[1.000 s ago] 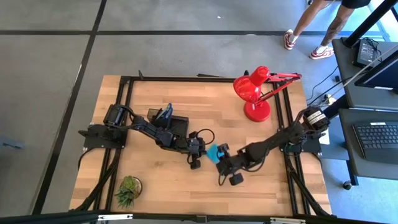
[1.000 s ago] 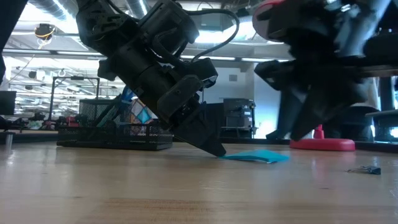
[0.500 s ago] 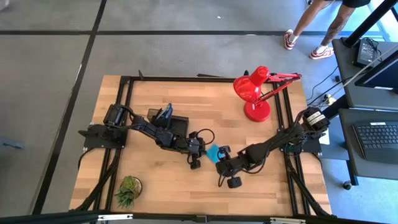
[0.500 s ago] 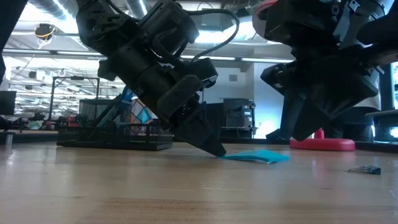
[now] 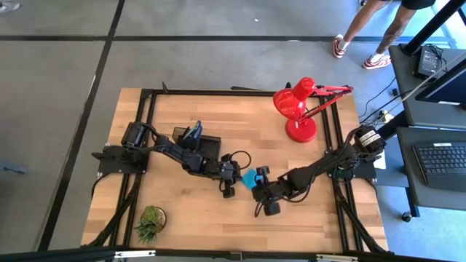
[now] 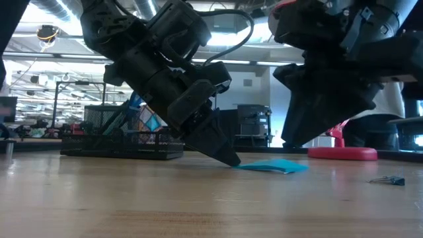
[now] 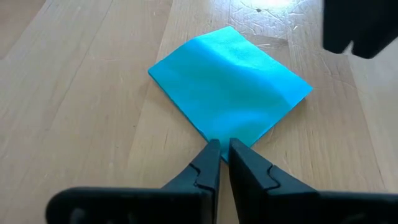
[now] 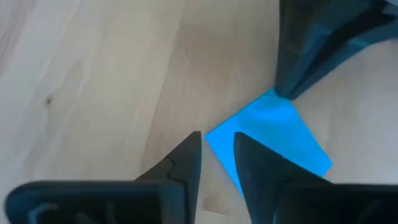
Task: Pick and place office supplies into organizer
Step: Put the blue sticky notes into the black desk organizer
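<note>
A cyan square sticky-note pad (image 5: pixel 250 177) lies flat on the wooden table near its middle. My left gripper (image 7: pixel 222 148) slants down from the table's left, shut, its tips at the pad's nearest corner. My right gripper (image 8: pixel 217 152) hangs a little above the pad's opposite corner (image 8: pixel 214 140). It is narrowly open and touches nothing, and in the low view its tips (image 6: pixel 297 140) stand clear of the pad (image 6: pixel 271 166). The black organizer (image 5: pixel 207 145) stands behind the left arm, with blue-handled scissors (image 5: pixel 195 132) upright in its cup section. My left gripper's two fingertips close together on the pad's corner (image 7: pixel 225 138), only at their free ends. They come slanting down from the table's left, and the lower tip (image 6: pixel 231 160) rests on the table. The pad lies flat on the wood. One sheet or several, I cannot tell.
A red desk lamp (image 5: pixel 295 109) stands at the far right and a small green plant (image 5: pixel 149 222) at the near left. A small binder clip (image 6: pixel 388 180) lies on the table to the pad's right. Bare wood stretches along the table's near edge.
My right gripper has rolled about its own pointing line while staying above the pad. My left gripper and the pad have kept still.
</note>
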Robot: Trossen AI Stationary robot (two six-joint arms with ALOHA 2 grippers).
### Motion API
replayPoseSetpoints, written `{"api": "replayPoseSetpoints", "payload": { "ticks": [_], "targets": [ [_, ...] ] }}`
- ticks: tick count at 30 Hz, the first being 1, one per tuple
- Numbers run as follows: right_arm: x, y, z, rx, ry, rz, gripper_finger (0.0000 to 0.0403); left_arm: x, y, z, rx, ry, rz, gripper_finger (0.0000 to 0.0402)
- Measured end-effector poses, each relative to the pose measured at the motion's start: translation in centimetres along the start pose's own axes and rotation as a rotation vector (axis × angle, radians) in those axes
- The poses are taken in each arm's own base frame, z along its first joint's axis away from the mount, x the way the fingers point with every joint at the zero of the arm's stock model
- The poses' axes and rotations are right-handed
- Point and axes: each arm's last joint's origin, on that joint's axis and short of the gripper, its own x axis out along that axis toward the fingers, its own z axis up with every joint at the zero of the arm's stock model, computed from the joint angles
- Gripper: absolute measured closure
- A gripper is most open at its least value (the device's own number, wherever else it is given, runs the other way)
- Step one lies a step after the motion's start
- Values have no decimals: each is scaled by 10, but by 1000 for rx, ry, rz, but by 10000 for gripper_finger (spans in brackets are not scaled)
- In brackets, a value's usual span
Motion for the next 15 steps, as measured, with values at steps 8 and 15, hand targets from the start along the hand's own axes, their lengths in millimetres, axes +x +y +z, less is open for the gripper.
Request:
{"api": "replayPoseSetpoints", "payload": {
  "ticks": [8,15],
  "targets": [
    [0,0,1,-73,-6,-17,258,0,0,0,-1,-2,2,366],
    [0,0,2,32,-17,-8,248,0,1,0,-1,-3,5,364]
  ]
}}
